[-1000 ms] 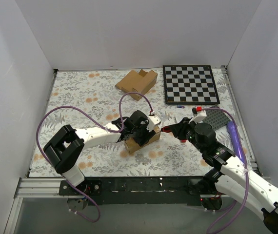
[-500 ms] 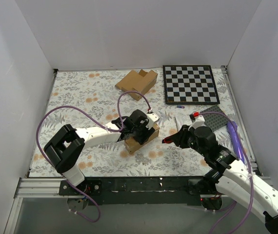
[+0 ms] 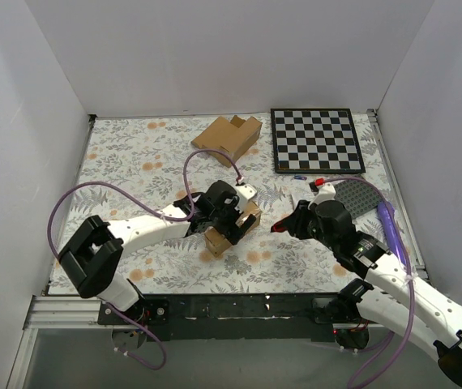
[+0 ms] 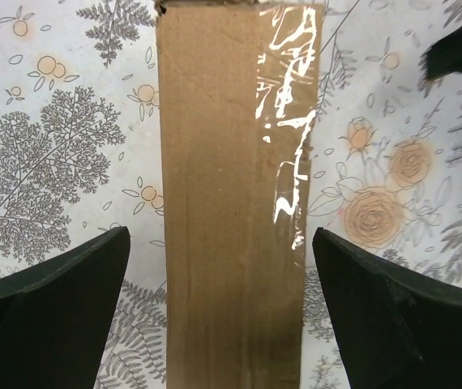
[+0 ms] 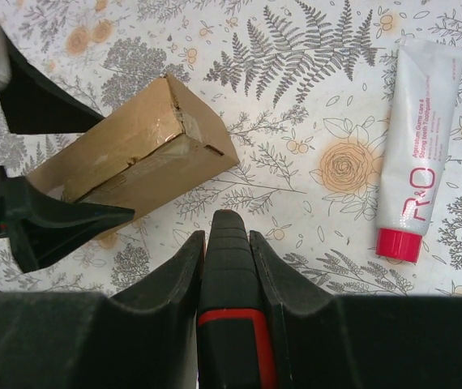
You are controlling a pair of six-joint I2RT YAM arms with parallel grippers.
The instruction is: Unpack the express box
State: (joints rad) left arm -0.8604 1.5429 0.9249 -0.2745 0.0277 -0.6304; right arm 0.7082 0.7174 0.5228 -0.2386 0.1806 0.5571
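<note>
The express box (image 3: pixel 224 235), a small brown taped carton, lies on the floral mat, and in the left wrist view the express box (image 4: pixel 231 203) runs lengthwise between my fingers. My left gripper (image 4: pixel 221 235) stands open astride it, with mat showing on both sides; from above the left gripper (image 3: pixel 235 215) hovers over the box's middle. My right gripper (image 5: pixel 226 237) is shut on a black-and-red tool (image 5: pixel 231 324). From above the right gripper (image 3: pixel 286 224) points at the box's right end from a short gap away. The box (image 5: pixel 134 158) shows a slightly parted end flap.
A larger notched cardboard box (image 3: pixel 228 134) and a chessboard (image 3: pixel 316 139) sit at the back. A grey studded plate (image 3: pixel 359 194) and a purple object (image 3: pixel 387 223) lie at the right. A white toothpaste tube with a red cap (image 5: pixel 417 178) lies right of the box.
My left gripper has opened and let go of the box, which it held shut a second ago. The right gripper, still holding the tool, has drawn back a little from the box's end.
</note>
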